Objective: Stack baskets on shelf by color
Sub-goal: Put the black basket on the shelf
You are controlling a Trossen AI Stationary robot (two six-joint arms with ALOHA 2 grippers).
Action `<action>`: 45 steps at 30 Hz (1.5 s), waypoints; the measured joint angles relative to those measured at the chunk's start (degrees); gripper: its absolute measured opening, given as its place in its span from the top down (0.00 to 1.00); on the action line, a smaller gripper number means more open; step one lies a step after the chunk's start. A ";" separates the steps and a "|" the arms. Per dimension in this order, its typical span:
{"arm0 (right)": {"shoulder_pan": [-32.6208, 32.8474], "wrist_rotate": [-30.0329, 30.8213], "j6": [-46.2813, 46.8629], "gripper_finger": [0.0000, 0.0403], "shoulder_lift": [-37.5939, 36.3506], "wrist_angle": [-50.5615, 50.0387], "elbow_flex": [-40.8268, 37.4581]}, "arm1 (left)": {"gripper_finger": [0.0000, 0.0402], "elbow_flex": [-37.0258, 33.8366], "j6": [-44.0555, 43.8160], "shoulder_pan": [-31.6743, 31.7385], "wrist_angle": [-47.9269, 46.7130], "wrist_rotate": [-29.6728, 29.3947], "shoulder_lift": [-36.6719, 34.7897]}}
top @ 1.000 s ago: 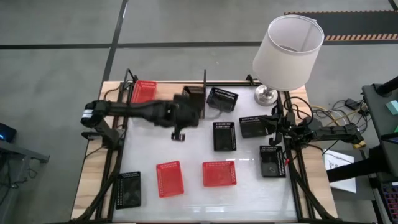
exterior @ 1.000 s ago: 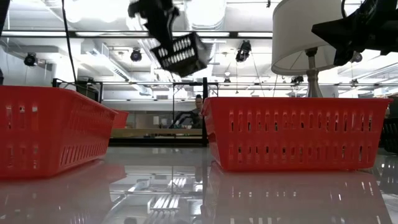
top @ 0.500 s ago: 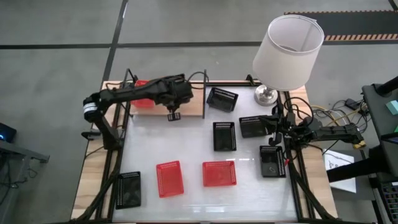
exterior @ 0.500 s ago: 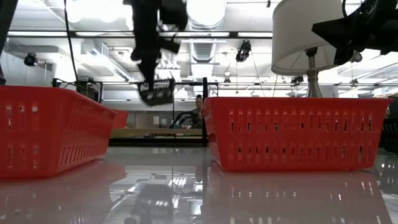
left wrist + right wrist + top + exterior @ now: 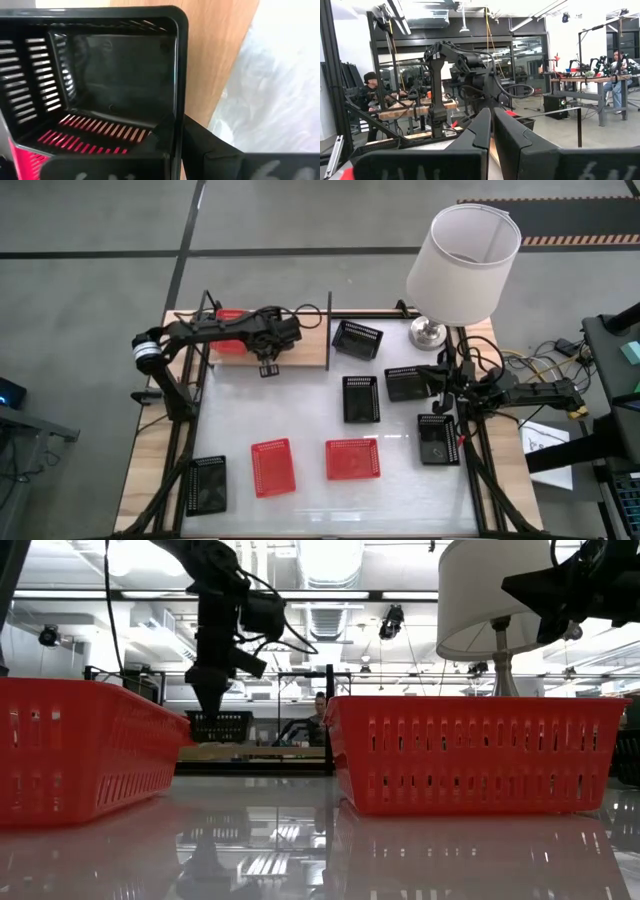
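My left gripper (image 5: 271,346) points steeply down over the left part of the light-wood shelf (image 5: 305,352), shut on a black basket (image 5: 220,725). In the left wrist view this black basket (image 5: 100,85) shows open side up, with red showing through its slotted wall. A red basket (image 5: 230,325) sits on the shelf, half hidden by the arm. Two more red baskets (image 5: 273,467) (image 5: 352,459) lie on the white table near the front. My right gripper (image 5: 491,131) is shut on nothing at the table's right edge. My left gripper holds the black basket by a wall near one corner (image 5: 171,131), coming from above and pointing steeply down. One finger (image 5: 205,142) shows outside that wall; the other shows inside the basket. The basket hangs level below the fingers, low over the shelf board; whether it touches the board cannot be told.
Black baskets lie on the table at the far middle (image 5: 357,338), centre (image 5: 361,398), right (image 5: 405,383) (image 5: 438,438) and near left (image 5: 206,484). A white-shaded lamp (image 5: 460,265) stands at the far right. The shelf's upright divider (image 5: 329,320) rises right of my left gripper.
My left gripper has swung toward the table's left and far edge and come down, carrying the black basket from high beside the divider to low over the shelf by the red basket. The basket, tilted before, now hangs level.
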 joint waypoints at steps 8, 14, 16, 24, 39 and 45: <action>0.01 0.01 0.00 0.97 0.00 -0.06 0.02 | 1.00 -0.94 0.19 1.01 0.09 0.02 -0.03; 0.00 0.02 -0.22 0.97 0.00 -0.09 0.02 | 1.00 -0.75 0.58 0.90 0.08 4.11 -0.65; 0.01 0.00 -0.60 0.97 0.00 -0.09 0.02 | 1.00 -0.77 1.83 0.87 0.09 4.26 -1.02; 0.01 0.00 -0.70 0.97 0.00 -0.09 0.04 | 1.00 -0.85 6.76 0.83 0.38 4.23 -1.14; 0.01 0.01 -0.59 0.97 0.00 -0.09 0.09 | 1.00 -0.96 9.37 0.83 0.33 4.10 -1.09; 0.00 0.00 -0.59 0.97 0.00 -0.09 0.09 | 0.95 -0.99 9.34 0.83 0.07 4.10 -1.07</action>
